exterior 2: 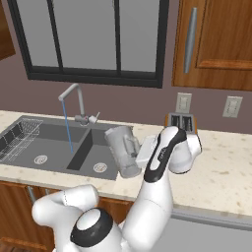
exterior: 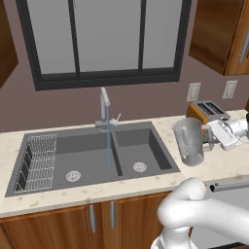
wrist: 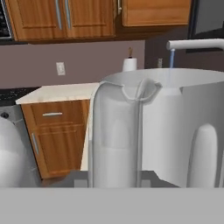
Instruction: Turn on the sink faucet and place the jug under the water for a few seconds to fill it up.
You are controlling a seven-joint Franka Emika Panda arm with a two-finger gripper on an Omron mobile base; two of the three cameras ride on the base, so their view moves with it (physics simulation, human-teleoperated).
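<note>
Water (exterior: 108, 141): ran from the sink faucet (exterior: 105, 104) into the sink (exterior: 92, 146).
Jug (exterior: 189, 141): held above the counter (exterior: 221, 163), right of the sink.
Pincer (exterior: 210, 137): clamped on the jug's handle.
Advice: carry it left, upright, mouth under the stream.

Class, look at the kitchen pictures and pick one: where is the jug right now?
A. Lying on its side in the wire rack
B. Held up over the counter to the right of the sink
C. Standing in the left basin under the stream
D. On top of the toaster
B: the jug hangs in the gripper above the counter right of the sink, well away from the water falling into the left basin.
</note>
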